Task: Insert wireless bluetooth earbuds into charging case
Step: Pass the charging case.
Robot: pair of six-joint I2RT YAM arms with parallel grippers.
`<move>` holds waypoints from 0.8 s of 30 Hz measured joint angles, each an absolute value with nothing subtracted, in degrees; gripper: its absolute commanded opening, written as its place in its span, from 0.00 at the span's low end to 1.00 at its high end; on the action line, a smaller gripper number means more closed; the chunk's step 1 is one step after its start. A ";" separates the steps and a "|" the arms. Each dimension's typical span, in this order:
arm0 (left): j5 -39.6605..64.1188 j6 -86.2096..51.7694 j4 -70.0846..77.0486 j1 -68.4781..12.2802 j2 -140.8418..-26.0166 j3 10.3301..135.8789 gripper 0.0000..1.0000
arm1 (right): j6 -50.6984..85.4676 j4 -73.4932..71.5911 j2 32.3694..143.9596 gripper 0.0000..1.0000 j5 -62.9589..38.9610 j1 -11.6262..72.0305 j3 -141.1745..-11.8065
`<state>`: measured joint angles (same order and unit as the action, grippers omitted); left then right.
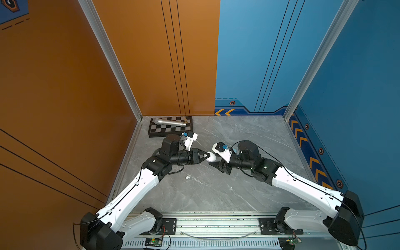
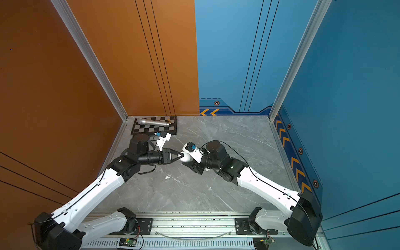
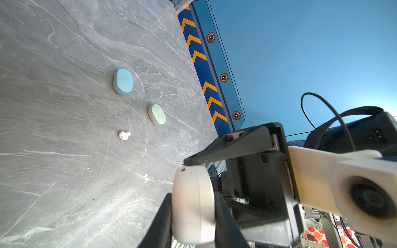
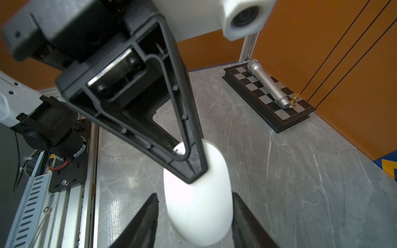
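1. At the far left of the counter, a chessboard carries a microphone, well apart from the work.
2. The left hand is clamped on the white case and holds it off the counter. A lone white earbud lies on the counter nearby.
3. The right hand straddles the same case with its jaws apart and a sliver of gap on one side. It grips nothing that I can see.
4. The lid looks shut, so opening it seems the step in hand. Keep the left grip firm, catch only the lid half, and squeeze gently, since the smooth shell could squirt out.
5. I cannot tell whether the right hand's other pad touches the case, or where the hinge sits. The blue case and green case show clearly only in the left wrist view. No other earbuds are visible.
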<state>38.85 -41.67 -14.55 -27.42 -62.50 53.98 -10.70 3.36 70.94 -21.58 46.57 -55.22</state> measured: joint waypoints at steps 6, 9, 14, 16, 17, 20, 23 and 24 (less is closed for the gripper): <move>39.11 -41.69 -14.83 -27.42 -62.50 53.98 0.05 | -11.68 3.40 71.11 0.38 -20.91 46.65 -55.24; 39.13 -41.74 -14.85 -27.42 -62.57 53.98 0.05 | -11.99 3.42 71.11 0.32 -20.73 46.78 -55.24; 39.18 -42.09 -14.81 -27.42 -62.78 53.98 0.23 | -12.03 3.46 71.13 0.27 -20.71 46.78 -55.24; 39.07 -42.19 -14.85 -27.42 -62.81 54.00 0.40 | -12.14 3.62 71.16 0.26 -20.71 46.78 -55.27; 38.89 -42.17 -14.83 -27.42 -62.81 53.98 0.47 | -12.16 3.86 71.16 0.25 -20.75 46.76 -55.37; 36.77 -42.28 -14.72 -27.42 -62.43 53.93 0.64 | -12.16 4.43 71.16 0.24 -21.43 46.61 -56.25; 33.34 -40.95 -14.39 -27.11 -59.66 53.01 0.71 | -12.03 5.91 71.00 0.24 -24.38 44.97 -57.25; 32.10 -40.12 -14.11 -26.76 -57.91 52.40 0.71 | -11.94 6.96 70.85 0.25 -25.69 44.05 -57.58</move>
